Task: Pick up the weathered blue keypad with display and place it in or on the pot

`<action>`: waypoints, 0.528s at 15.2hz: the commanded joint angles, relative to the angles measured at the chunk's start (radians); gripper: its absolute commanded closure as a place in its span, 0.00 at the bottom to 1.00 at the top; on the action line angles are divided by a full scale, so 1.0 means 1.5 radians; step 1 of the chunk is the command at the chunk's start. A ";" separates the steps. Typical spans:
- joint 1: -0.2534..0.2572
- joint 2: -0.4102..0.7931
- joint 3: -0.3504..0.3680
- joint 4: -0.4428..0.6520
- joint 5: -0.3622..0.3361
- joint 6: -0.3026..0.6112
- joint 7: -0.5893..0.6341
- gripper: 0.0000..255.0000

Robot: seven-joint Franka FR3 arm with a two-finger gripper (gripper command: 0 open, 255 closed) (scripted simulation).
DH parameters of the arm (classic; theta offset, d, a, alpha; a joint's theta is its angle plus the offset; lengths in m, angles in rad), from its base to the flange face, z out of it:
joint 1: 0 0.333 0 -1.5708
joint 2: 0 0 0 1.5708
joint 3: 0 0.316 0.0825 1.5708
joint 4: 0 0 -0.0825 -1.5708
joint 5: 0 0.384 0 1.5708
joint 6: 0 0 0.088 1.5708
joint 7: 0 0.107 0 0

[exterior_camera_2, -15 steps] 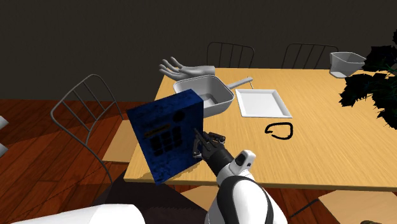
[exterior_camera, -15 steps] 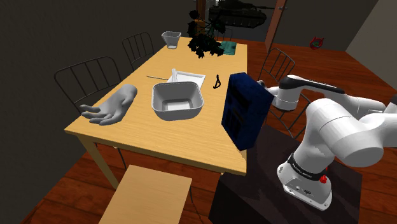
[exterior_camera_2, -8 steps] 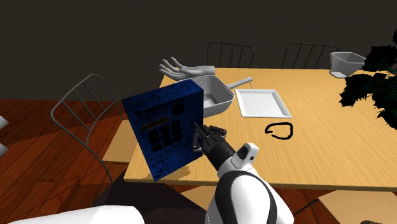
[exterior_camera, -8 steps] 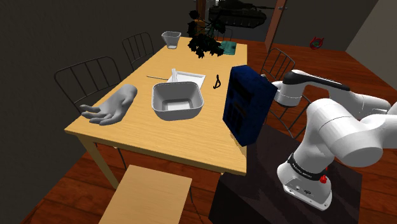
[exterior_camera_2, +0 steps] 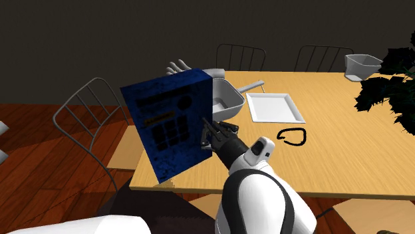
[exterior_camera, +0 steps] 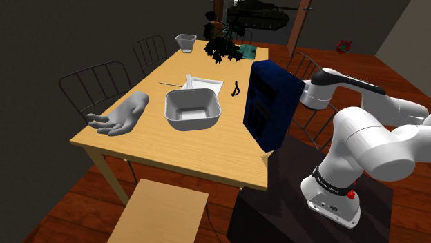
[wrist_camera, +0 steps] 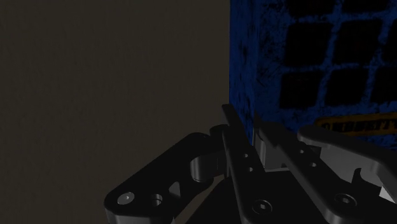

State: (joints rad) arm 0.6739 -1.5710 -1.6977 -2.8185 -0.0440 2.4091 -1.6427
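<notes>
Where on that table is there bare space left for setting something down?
Bare wood lies between the pot and the table's short end, and more between the black loop and the plant. It is crowded where the grey hand, pot and white tray cluster; the blue keypad hangs held nearby.

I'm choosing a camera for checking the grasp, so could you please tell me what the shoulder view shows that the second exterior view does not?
Shoulder view: the dark tank model and a small red thing on the floor. Second exterior view: the gripper clasping the blue keypad's edge, its buttons seen face-on. Both: the keypad held aloft, the grey pot, the hand model, the white tray.
</notes>
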 commanded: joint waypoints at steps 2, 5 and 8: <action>-0.005 -0.005 0.032 -0.004 0.012 -0.001 0.023 1.00; -0.006 -0.011 0.062 -0.005 0.022 0.000 0.045 1.00; -0.005 -0.016 0.092 -0.006 0.033 0.000 0.067 1.00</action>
State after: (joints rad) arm 0.6662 -1.5921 -1.5748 -2.8276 0.0001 2.4105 -1.5541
